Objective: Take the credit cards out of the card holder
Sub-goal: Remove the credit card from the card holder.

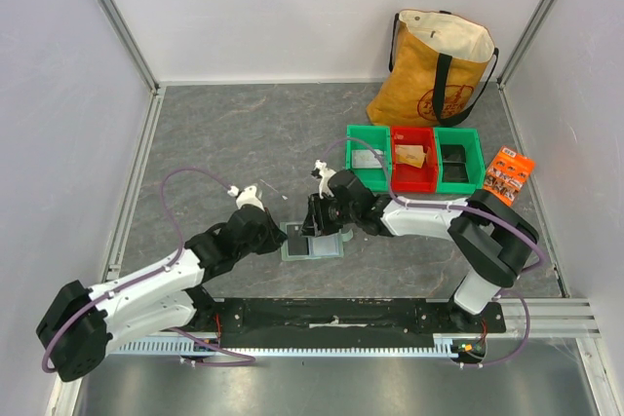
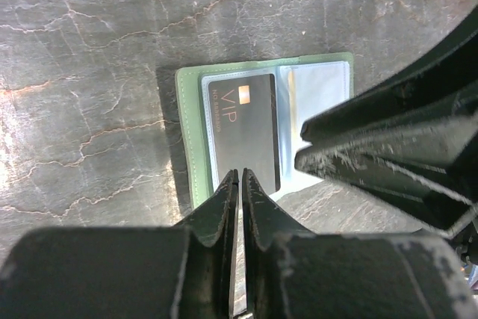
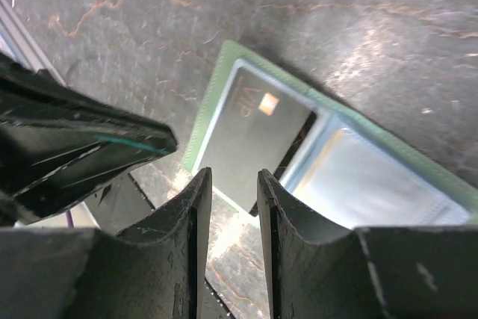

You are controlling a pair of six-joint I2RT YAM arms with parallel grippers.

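The card holder (image 2: 190, 136) lies open and flat on the table (image 1: 244, 143). It is close to the near edge, about in the middle, between the two arms. It is pale green outside, with light blue pockets inside.

One pocket has a dark card (image 2: 243, 125) in it. The card says VIP and has a small gold square on it. The other pocket (image 2: 317, 91) looks pale. A thin tan line shows at its inner side, and I cannot tell what it is.

The left gripper (image 2: 239, 181) is above the left edge of the card holder, beside the dark card. Its two fingers are pressed almost together. A thin pale line shows between them, and I cannot tell if that is something pinched there.

The right gripper (image 3: 228, 184) is low over the same card from the other side. Its fingers stand apart with a gap between them, and a corner of the card shows in that gap. It is not holding anything that I can see.

Toward the far right of the table stand three bins (image 1: 414, 158) in a row: green, red, green. Behind them, in the far right corner, sits a yellow bag (image 1: 434, 65). An orange packet (image 1: 509, 175) lies by the right edge.
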